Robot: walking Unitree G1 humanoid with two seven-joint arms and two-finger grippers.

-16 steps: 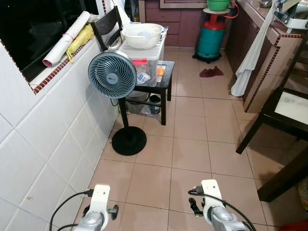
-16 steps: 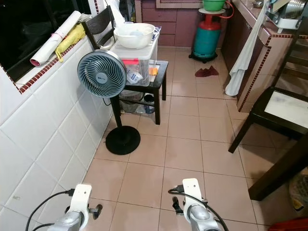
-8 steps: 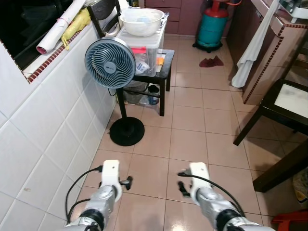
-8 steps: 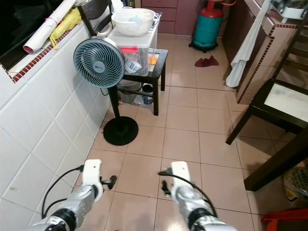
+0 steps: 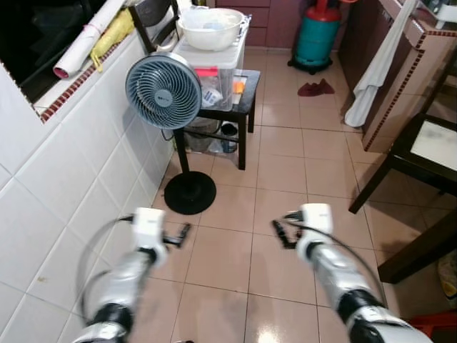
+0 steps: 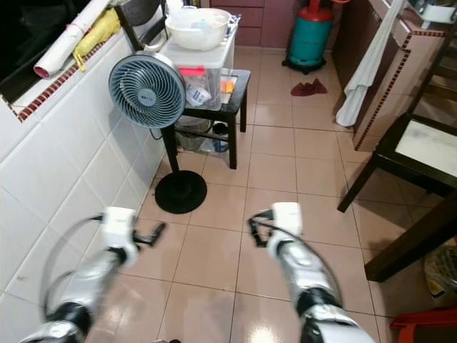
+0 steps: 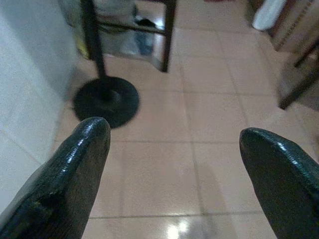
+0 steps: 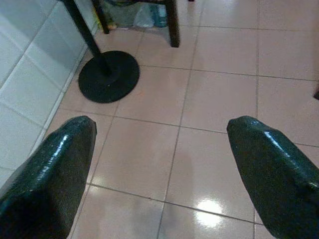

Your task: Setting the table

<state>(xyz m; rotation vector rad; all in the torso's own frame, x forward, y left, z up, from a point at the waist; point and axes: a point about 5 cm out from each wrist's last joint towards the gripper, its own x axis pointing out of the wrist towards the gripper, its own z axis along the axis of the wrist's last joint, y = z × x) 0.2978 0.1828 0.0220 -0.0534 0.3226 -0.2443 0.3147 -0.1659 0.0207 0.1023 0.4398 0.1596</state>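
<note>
We hold our left gripper (image 7: 172,164) and right gripper (image 8: 159,164) out low over the tiled floor (image 5: 285,171), both jaws spread wide and gripping nothing. Just ahead to the left, a standing fan (image 5: 163,91) rises on its round black base (image 5: 190,192) beside the white tiled wall (image 5: 64,179). Behind it, a black chair (image 5: 246,96) carries a clear plastic box (image 5: 221,71) with a white bowl (image 5: 211,30) on top. Farther back stands a teal gas cylinder (image 5: 317,39).
</note>
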